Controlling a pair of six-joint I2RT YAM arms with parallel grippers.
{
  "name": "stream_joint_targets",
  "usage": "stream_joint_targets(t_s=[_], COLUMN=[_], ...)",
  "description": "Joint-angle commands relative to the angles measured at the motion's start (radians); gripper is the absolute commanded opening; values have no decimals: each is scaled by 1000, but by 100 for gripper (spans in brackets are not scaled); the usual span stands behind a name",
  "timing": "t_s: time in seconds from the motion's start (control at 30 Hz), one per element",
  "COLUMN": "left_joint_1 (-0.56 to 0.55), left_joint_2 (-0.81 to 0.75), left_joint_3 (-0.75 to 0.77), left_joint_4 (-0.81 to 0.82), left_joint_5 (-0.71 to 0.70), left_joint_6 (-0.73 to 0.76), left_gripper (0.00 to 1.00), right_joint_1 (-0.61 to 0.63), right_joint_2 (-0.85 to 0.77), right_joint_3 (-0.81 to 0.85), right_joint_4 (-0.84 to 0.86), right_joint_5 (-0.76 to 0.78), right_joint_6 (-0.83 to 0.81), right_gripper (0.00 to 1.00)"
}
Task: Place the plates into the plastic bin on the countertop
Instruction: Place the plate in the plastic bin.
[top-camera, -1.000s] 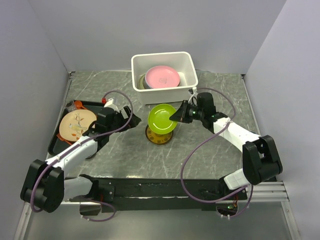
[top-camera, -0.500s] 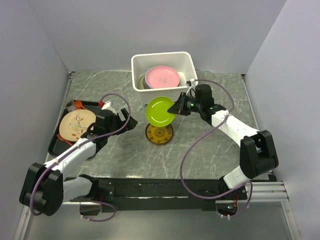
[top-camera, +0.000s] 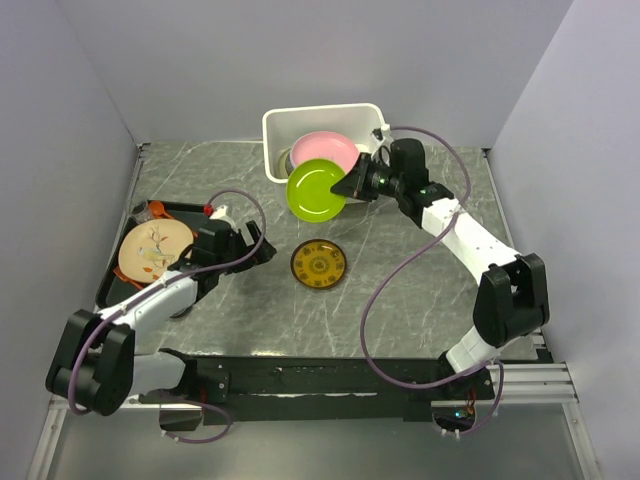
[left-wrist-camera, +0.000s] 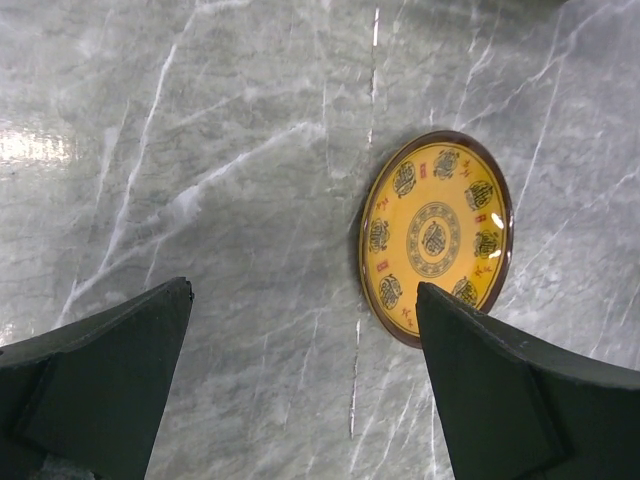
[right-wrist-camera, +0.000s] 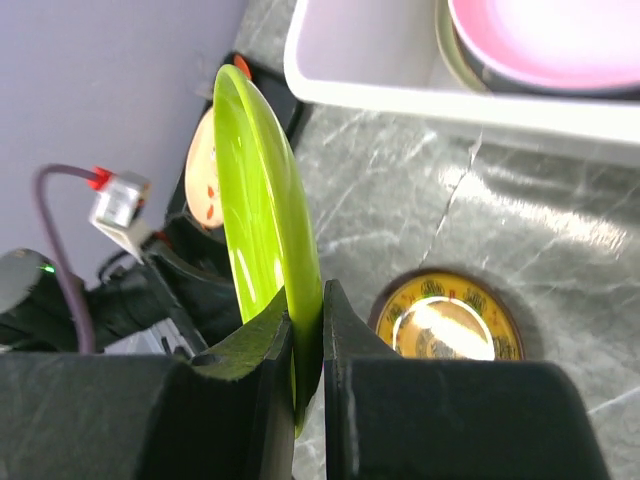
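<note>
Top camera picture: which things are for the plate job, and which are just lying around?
For the job: lime green plate in the right gripper, pink plate, yellow patterned plate, white plastic bin.
Just lying about: peach flower plate, black tray.

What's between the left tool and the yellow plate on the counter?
Only bare countertop. The top external view shows nothing lying between the left tool and the yellow plate, and the left wrist view agrees.
</note>
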Motion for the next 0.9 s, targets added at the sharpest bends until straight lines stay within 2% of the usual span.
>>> stream_joint_targets(t_s=[0.0,0.3,0.47,0.67,0.87], left_joint_1=[4,4,4,4,4], left_joint_2=[30,33,-2,-40,-45], left_joint_3=[54,26,15,0,-9], left_joint_4=[40,54,33,17,14], left_joint_5=[45,60,37,17,11], left_joint_6=[36,26,25,16,16], left_gripper=[99,99,99,99,99], right_joint_1=[-13,-25,-47,-80,-100], right_joint_2=[17,91,151,250,384], right_joint_3=[103,238,295,396,568], right_joint_4=[-4,-38,-3,27,13], right_joint_5=[28,46,37,23,22], right_joint_6=[-13,-19,7,47,67], right_gripper=[0,0,0,0,0])
